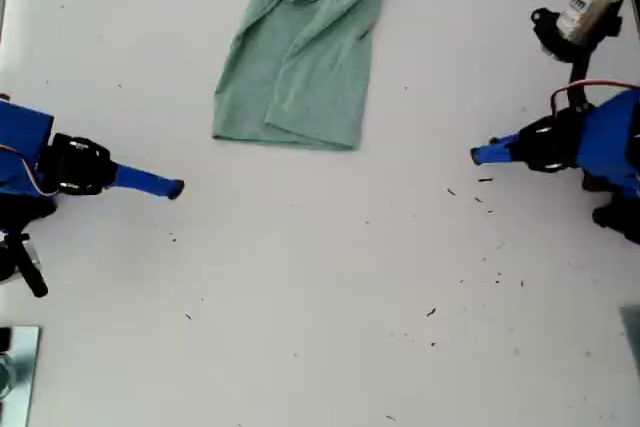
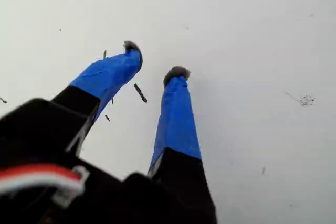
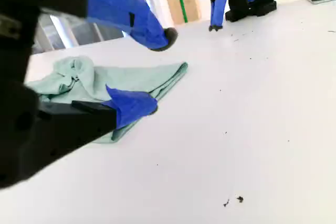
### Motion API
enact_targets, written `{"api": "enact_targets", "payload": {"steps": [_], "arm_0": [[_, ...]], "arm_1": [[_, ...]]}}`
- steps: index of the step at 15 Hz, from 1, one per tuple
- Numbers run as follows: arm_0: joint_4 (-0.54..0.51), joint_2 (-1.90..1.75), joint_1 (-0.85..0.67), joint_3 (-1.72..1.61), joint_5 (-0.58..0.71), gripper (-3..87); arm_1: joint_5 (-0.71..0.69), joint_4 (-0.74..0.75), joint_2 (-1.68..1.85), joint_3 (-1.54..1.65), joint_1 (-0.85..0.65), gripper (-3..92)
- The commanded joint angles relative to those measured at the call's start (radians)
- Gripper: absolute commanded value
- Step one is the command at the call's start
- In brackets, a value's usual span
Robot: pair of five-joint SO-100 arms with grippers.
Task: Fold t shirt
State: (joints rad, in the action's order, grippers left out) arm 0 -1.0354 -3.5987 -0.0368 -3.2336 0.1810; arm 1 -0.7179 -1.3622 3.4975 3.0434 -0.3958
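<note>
Two grippers, both empty, both low over the white table (image 1: 320,327). The t shirt (image 1: 300,57) lies at the top middle of the exterior view, running off that view's top edge. It is pale green and wrinkled, its sides apparently folded in to make a long strip. The collar opening sits near the top and the straight lower edge is nearest the arms. My second gripper (image 1: 175,188) comes in from the exterior view's left, tip pointing toward the view's right. It is below the cloth's lower left corner in that view, near but apart from it. In the second wrist view my second gripper (image 3: 160,72) has its jaws partly open with nothing between them. The t shirt (image 3: 136,80) lies flat beyond and to one side of them. The lower finger overlaps the cloth in that picture; contact cannot be told there, though the exterior view shows a clear gap. My first gripper (image 1: 478,154) reaches in from the exterior view's right, tip pointing toward the view's left. It is well apart from the shirt, with bare table between. In the first wrist view my first gripper (image 2: 155,61) is partly open, with a moderate gap and nothing held; only table and dark specks (image 2: 140,93) show past it. More specks (image 1: 485,197) are scattered on the table near that arm in the exterior view.
</note>
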Motion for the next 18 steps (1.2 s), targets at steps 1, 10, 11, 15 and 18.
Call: {"api": "enact_targets", "payload": {"steps": [1, 10, 11, 15, 18], "arm_0": [[0.008, -0.006, 0.017, -0.011, 0.006, 15.1], [0.008, -0.006, 0.02, -0.011, 0.006, 15.1], [0.008, -0.006, 0.02, -0.011, 0.003, 15.1], [0.021, -0.006, -0.067, 0.009, 0.011, 1.8], [0.071, -0.008, 0.14, 0.067, -0.143, -0.1]], "arm_1": [[-0.015, 0.011, 0.006, 0.057, -0.009, 12.0], [-0.015, 0.011, 0.006, 0.057, -0.009, 12.0], [-0.015, 0.011, 0.006, 0.057, -0.009, 12.0], [-0.003, 0.011, 0.006, 0.057, -0.009, 12.0], [0.342, 0.011, 0.006, 0.057, -0.005, 12.0]]}}
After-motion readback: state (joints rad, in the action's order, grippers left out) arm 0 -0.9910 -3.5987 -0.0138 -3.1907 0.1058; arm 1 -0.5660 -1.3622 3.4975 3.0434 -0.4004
